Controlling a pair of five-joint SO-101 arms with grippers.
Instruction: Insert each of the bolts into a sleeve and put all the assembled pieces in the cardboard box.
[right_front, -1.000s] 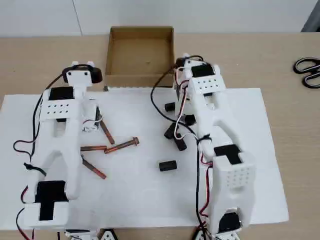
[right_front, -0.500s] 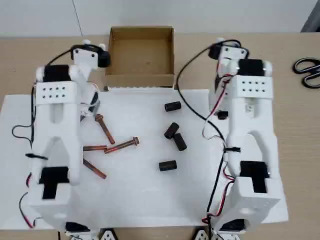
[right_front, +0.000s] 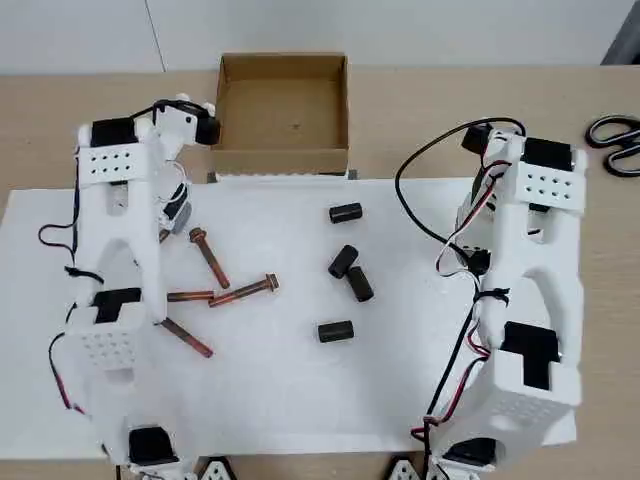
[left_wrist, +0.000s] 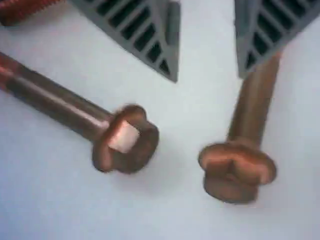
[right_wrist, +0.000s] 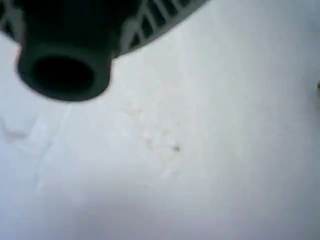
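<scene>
Five copper bolts lie loose and close together on the left part of a white sheet. The left wrist view shows two of them close up. The first bolt has its shank passing behind the tip of one grey finger, and its flanged head points away from the gripper. The second bolt lies beside the other finger, outside the gap. The left gripper hangs just over them with its fingers spread wide, and bare sheet shows between the tips.

Four loose sleeves, short and black, lie in the middle of the sheet. One lies farther off and one nearer, and the two between them touch end to side. A fifth one, the held sleeve, is pinched in the right gripper over the sheet, with its open bore facing the wrist camera. The right arm stands at the right edge of the sheet, well apart from the loose sleeves.

The cardboard box sits open at the sheet's far edge, between the two arms. Everything rests on a wooden table. A pair of scissors lies at its far right.
</scene>
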